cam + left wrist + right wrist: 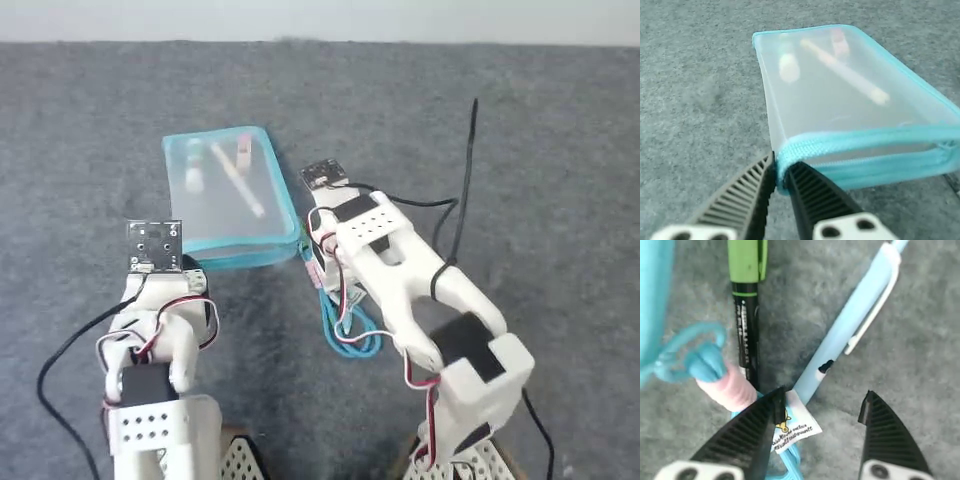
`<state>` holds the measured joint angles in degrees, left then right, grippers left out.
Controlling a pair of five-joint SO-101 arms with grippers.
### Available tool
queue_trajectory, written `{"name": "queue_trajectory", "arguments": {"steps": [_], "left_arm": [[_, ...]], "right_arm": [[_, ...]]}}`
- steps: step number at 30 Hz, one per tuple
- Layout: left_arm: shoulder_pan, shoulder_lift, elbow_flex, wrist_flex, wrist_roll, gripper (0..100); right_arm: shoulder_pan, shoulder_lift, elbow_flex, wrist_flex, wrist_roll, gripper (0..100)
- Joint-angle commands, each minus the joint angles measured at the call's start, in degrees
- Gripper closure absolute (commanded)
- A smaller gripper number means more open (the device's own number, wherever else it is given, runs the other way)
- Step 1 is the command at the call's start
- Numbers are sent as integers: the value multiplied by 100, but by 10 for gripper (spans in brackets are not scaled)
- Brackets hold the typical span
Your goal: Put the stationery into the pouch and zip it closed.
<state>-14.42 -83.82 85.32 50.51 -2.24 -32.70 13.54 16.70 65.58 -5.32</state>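
- Grey, felt-like cloth covers the bench (100,120) across the whole high view, with a pale strip of wall along the top edge.
- The pouch (225,195) lies flat, upper left of centre in the high view. It is a translucent, frosted sleeve trimmed with a turquoise zip band.
- It looks light, soft and floppy, so it will likely slide on the cloth unless pinned. The woven zip hem seems the firmest place to hold it.
- The left tool (780,167) does just that, its ribbed fingers pressed together on the near corner of the hem.
- Showing through the pouch's wall are a long pale stick (845,72), a white-tipped piece (788,65) and a small pinkish piece (839,42).
- Whether the zip is open I cannot tell.
- The right tool (822,400) stands spread over loose items just right of the pouch.
- A light-blue pen (850,325) lies between its fingers, stiff, smooth and probably slippery, so it is best gripped across the barrel.
- Beside it lie a green marker (746,290) and a pink item (725,387) tied to a limp blue cord (690,347).
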Motion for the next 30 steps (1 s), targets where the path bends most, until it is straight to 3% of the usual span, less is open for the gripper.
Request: {"name": "queue_trajectory", "arguments": {"steps": [1, 4, 8, 11, 20, 25, 30], "left_arm": [[-44, -79, -435, -211, 132, 989], [-44, -79, -435, -211, 132, 989], [79, -79, -409, -211, 132, 989], [70, -79, -409, -211, 132, 989], [70, -79, -409, -211, 132, 989], [70, -79, -409, -211, 132, 989], [79, -79, -409, -211, 132, 989]], "right_arm": [[171, 127, -255, 347, -79, 757], [532, 163, -255, 541, -79, 775], [1015, 154, -255, 541, -35, 891], [1323, 154, -255, 532, 422, 954], [2360, 136, -431, 611, 730, 950], [2044, 66, -1169, 1385, 686, 848], [1429, -488, -1653, 1719, 387, 843]]}}
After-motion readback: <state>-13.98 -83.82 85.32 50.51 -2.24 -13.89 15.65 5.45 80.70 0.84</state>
